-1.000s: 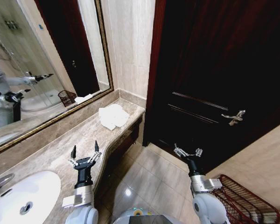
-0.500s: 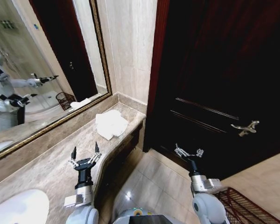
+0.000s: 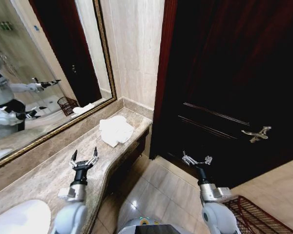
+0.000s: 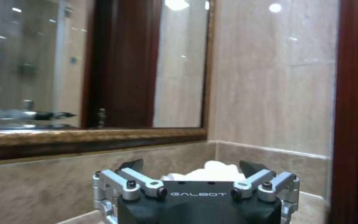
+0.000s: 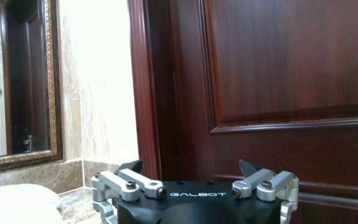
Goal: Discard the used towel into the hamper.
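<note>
The towel (image 3: 115, 129), white and crumpled, sits on the marble bench (image 3: 49, 170) near its far end, close to the rounded front edge and a little way off the mirror's gilt frame (image 3: 53, 134). In the left wrist view the same towel (image 4: 207, 171) peeks up just beyond the gripper body, with the bench's low marble upstand behind it.

Left gripper (image 3: 84, 158) hovers over the bench, short of the towel and clear of it, fingers spread wide apart and holding nothing. From its own wrist camera the left gripper (image 4: 193, 168) shows both dark fingertips standing apart, the towel lined up between them farther off.

Right gripper (image 3: 196, 159) hangs out over the tiled floor (image 3: 156, 190), in front of the dark wooden door (image 3: 234, 73), fingers apart and empty. In its wrist view the right gripper (image 5: 190, 167) faces the door panel and frame, with a pale edge of towel (image 5: 17, 203) at the side.

The hamper (image 3: 254, 217), a dark reddish wire basket, pokes in at the lower right corner beside the right arm, down on the floor and well apart from the towel.

Room to move: the bench front curves away toward the door frame, leaving an open strip of glossy tile between bench and door. A lever handle (image 3: 256, 134) juts from the door. A white basin (image 3: 19, 219) sits at the near end of the bench, beside the left arm.
</note>
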